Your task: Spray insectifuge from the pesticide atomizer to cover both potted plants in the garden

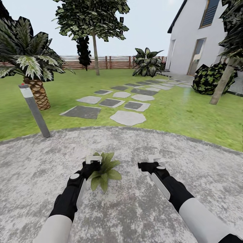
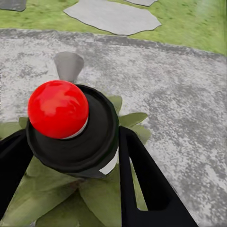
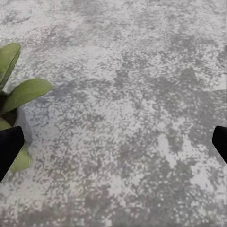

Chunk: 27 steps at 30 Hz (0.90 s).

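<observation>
Because the pesticide atomizer (image 2: 71, 130) is clamped between the left gripper (image 1: 91, 162)'s two dark fingers (image 2: 146, 179), you have its spray head, with the red dot uppermost in the left wrist view, sitting directly above the potted plant (image 1: 104, 170), which I judge to be a hold chosen so the spray falls onto the rosette. The nozzle seems to point away from the wrist toward the far rim of the patio (image 1: 141, 209), though its exact aim is hard to read. Your right gripper (image 1: 153, 161) hangs just beside the plant on the other side, its fingers spread wide with bare paving between them and holding nothing, most likely parked out of the spray's way. As for what you cannot see: the bottle's body and label are mostly hidden beneath its own cap, and the plant's grey pot is covered by leaves in the head view and lies in shadow at the frame edge in the right wrist view. No pale specks of insectifuge can be made out on the leaves, so coverage cannot be judged. Beyond the plant stand a grey bollard lamp (image 1: 33, 109) and stepping stones (image 1: 127, 117) on the lawn.
</observation>
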{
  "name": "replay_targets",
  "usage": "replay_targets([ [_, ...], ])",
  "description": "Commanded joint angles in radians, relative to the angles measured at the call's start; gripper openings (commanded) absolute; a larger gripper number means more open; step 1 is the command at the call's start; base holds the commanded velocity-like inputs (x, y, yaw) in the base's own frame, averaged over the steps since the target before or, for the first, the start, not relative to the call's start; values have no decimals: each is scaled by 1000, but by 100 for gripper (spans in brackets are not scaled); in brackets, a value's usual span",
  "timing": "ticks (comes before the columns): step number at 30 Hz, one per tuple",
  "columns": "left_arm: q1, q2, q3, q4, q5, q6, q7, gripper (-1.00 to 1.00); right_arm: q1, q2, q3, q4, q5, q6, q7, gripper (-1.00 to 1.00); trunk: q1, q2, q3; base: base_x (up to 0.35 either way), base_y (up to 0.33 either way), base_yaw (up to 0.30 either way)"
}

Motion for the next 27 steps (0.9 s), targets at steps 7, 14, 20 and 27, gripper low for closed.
replay_targets([
  [7, 0, -1, 5, -2, -10, 4, -9, -100, -1, -3, 5, -2, -10, 2, -10, 100, 0, 0, -1, 1, 315, -24],
  [14, 0, -1, 6, -2, -10, 4, -9, -100, -1, -2, 5, -2, -10, 3, -10, 100, 0, 0, -1, 0, 316, -1],
  [20, 0, -1, 6, -2, -10, 4, -9, -100, -1, -1, 6, -2, -10, 3, -10, 100, 0, 0, -1, 9, 316, 0],
  [27, 0, -1, 6, -2, -10, 4, -9, -100, -1, -1, 6, -2, -10, 3, -11, 100, 0, 0, -1, 97, 316, 0],
])
